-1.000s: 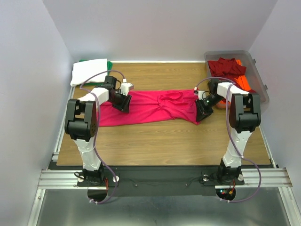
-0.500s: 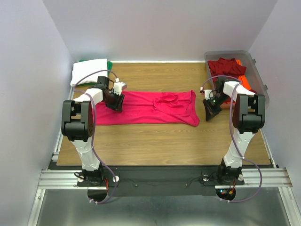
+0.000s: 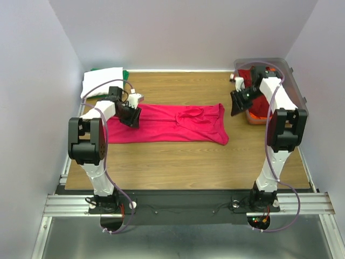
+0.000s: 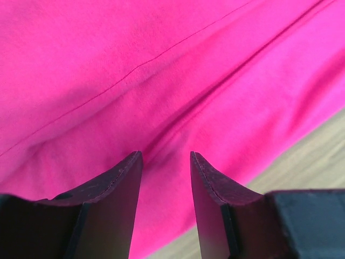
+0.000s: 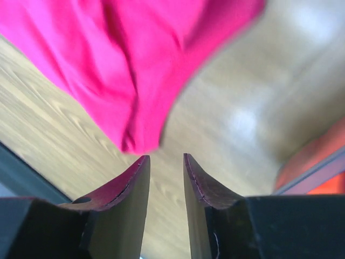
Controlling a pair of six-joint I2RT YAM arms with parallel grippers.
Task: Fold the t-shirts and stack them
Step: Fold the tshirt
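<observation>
Because the pink-red t-shirt (image 3: pixel 172 123) is soft, light cloth lying as a long band across the middle of the table (image 3: pixel 183 162), we judge it would sag and bunch if raised by one point, so pinching both corners of a short end should serve best. Our left tool (image 3: pixel 132 116) sits low over the band's left part, jaws spread and pinching nothing; our right tool (image 3: pixel 239 102) hangs beside the grey bin (image 3: pixel 294 86), apart from the shirt, jaws parted and empty.

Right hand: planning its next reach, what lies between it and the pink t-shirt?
Only bare wooden table separates the right hand from the pink t-shirt, seen in the top view.
</observation>
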